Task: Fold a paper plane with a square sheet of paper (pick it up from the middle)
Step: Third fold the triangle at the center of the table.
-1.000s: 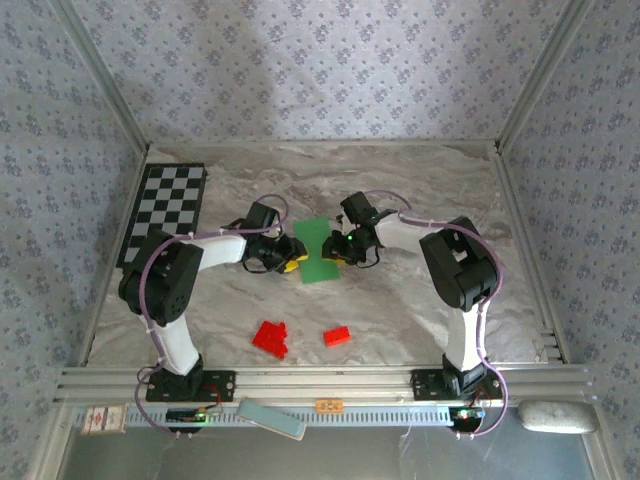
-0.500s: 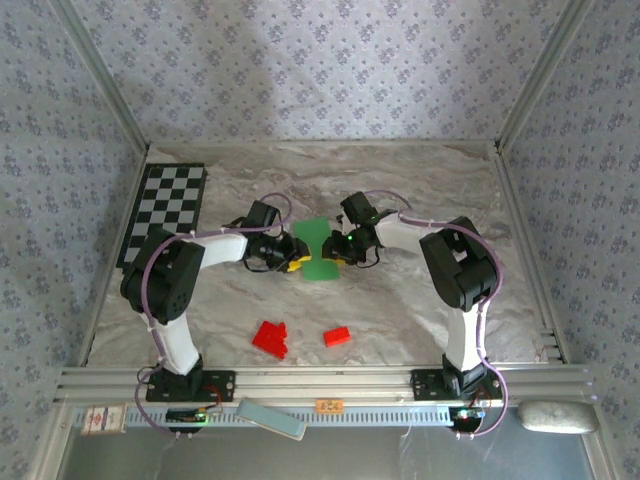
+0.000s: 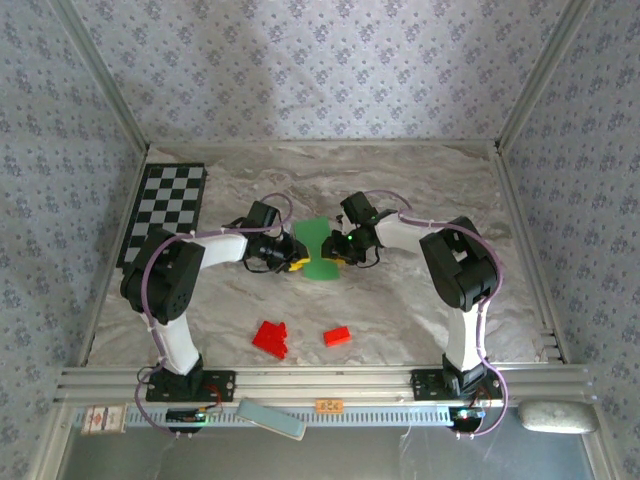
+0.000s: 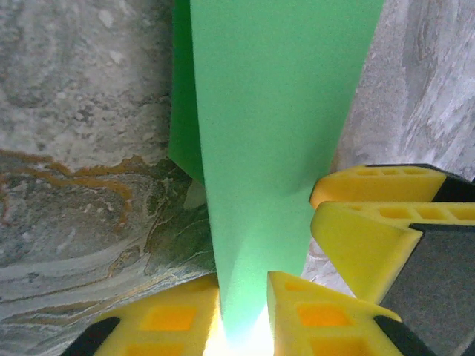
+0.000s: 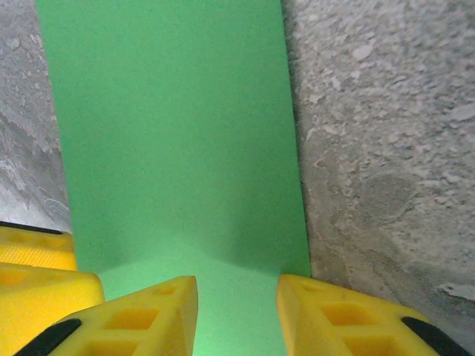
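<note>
Narrower than before, one bright green paper sheet [image 3: 316,232] is being clamped by the left gripper [image 4: 243,300], the right gripper [image 5: 237,297] straddling it, jaws apart.

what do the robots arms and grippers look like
The left arm and right arm have white links, bulky black joints and pale purple cables looped alongside. The left gripper and right gripper have chunky yellow fingers with rectangular cut-outs and black trim.

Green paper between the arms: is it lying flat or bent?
Bent, not flat. From above the green paper narrows at its middle; the left wrist view shows a darker second layer beneath.
</note>
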Tool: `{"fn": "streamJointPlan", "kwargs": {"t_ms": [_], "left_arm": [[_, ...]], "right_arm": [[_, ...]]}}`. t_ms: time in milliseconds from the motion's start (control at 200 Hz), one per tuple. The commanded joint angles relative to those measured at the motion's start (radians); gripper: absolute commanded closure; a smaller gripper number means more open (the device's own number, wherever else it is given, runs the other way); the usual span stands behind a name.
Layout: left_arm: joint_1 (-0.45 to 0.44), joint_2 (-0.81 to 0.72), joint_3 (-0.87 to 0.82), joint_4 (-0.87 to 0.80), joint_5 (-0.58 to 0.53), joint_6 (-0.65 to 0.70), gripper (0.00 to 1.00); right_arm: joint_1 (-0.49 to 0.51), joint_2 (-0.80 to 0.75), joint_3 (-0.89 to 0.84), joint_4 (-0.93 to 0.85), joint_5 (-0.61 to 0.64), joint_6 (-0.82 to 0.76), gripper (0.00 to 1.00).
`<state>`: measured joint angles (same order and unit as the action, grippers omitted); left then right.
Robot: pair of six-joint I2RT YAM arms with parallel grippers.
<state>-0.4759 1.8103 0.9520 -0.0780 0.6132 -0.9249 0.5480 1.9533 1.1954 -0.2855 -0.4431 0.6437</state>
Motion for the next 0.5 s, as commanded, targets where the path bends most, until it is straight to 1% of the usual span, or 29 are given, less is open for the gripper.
{"fn": "streamJointPlan", "kwargs": {"t_ms": [0,105,120,155,240,290,410,495], "left_arm": [[0.005,-0.017,0.004,-0.011,0.005,-0.006,0.85],[0.010,-0.030,-0.005,-0.004,0.001,-0.027,0.89],[0.011,-0.034,-0.006,-0.003,-0.001,-0.030,0.90],[0.014,-0.040,-0.009,-0.004,-0.003,-0.035,0.93],[0.019,-0.054,-0.016,-0.002,-0.007,-0.051,0.98],[0.021,-0.063,-0.021,0.005,-0.007,-0.065,1.00],[0.022,-0.083,-0.029,0.026,-0.009,-0.103,1.00],[0.022,-0.094,-0.029,0.040,-0.004,-0.125,1.00]], "right_arm": [[-0.002,0.024,-0.034,-0.030,0.017,-0.006,0.60],[-0.009,-0.013,-0.022,-0.017,0.021,-0.007,0.57],[-0.009,-0.020,-0.021,-0.015,0.021,-0.040,0.57],[-0.012,-0.038,-0.015,-0.010,0.023,-0.054,0.56],[-0.016,-0.083,-0.016,0.013,0.035,-0.083,0.49],[-0.018,-0.117,-0.028,0.038,0.044,-0.109,0.43],[-0.015,-0.210,-0.096,0.154,0.067,-0.213,0.27],[-0.008,-0.250,-0.125,0.187,0.095,-0.291,0.16]]}}
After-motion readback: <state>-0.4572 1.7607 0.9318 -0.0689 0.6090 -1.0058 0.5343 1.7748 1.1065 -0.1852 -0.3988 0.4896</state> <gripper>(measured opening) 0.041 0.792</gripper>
